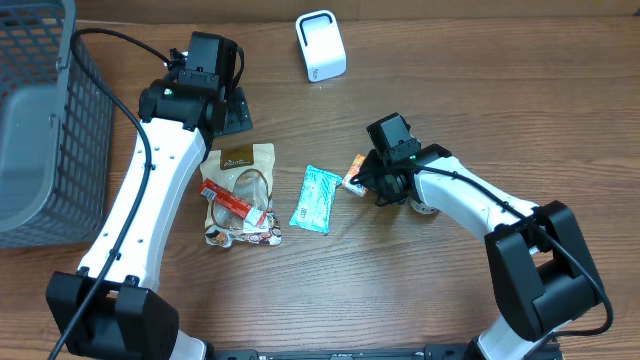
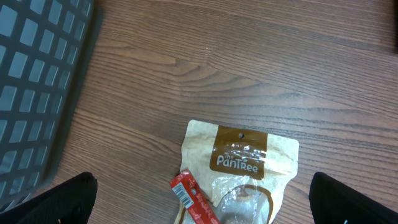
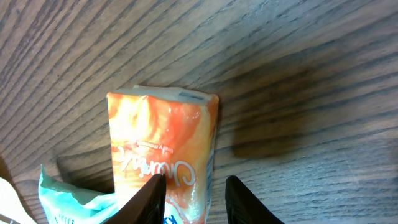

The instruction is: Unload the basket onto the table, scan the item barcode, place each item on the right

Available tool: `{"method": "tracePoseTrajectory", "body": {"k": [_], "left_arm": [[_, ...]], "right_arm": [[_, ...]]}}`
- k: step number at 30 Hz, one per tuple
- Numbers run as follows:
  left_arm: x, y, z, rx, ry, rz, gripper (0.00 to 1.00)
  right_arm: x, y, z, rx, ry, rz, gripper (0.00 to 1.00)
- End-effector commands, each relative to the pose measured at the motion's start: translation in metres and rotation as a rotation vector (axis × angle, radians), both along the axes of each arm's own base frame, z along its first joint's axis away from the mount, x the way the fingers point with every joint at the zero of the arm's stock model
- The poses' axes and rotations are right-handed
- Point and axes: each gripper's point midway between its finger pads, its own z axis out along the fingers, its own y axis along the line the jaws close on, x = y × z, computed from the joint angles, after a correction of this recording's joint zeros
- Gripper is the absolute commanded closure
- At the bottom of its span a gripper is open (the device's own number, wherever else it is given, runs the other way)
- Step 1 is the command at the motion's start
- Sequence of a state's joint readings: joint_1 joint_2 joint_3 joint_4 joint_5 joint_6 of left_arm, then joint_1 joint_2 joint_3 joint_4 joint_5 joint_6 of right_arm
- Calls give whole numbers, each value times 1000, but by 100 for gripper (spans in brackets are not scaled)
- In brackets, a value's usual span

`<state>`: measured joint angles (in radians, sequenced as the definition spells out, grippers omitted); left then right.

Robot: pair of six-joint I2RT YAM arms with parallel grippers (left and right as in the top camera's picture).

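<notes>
the orange packet (image 3: 165,143) is lying flat on the wooden table (image 1: 450,90), roughly mid-table and a bit to the right, with one side edge poking in between the right gripper (image 3: 193,193) fingers. The gap there is pretty narrow and the fingers straddle the packet's side edge, but honestly I can't tell whether they're actually pinching it or just sitting either side of it. Right beside it, on the side away from the right arm, is a teal packet (image 1: 316,199), close but from overhead they look just apart. Further that way there's a tan PanTree pouch (image 2: 242,162) with a see-through window, and a red stick pack (image 2: 193,199) with a barcode on its end lying across the pouch. The left gripper (image 2: 199,186) hangs over the top of that pouch with its fingers spread as wide as they go, nothing between them. The white scanner (image 1: 320,45) stands at the far edge of the table, well apart from the orange packet. A grey mesh basket (image 1: 40,130) takes up the far left side
</notes>
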<state>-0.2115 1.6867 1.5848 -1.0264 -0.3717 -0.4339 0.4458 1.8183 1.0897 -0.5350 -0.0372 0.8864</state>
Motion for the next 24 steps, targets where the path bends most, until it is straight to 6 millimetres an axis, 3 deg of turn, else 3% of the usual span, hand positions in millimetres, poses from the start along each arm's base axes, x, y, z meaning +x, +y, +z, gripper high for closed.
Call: {"method": "tracePoseTrajectory", "body": {"k": [1, 13, 16, 20, 24], "left_arm": [[1, 3, 11, 17, -24, -7, 0], [1, 3, 11, 17, -24, -7, 0], [1, 3, 11, 17, -24, -7, 0], [1, 3, 11, 17, -24, -7, 1], [1, 2, 11, 14, -23, -9, 0]], "right_arm": [[-2, -5, -8, -15, 16, -36, 67], [-6, -8, -23, -9, 21, -63, 73], [-7, -8, -24, -10, 22, -63, 82], [-7, -8, -24, -9, 21, -62, 85], [-4, -6, -18, -5, 9, -11, 96]]}}
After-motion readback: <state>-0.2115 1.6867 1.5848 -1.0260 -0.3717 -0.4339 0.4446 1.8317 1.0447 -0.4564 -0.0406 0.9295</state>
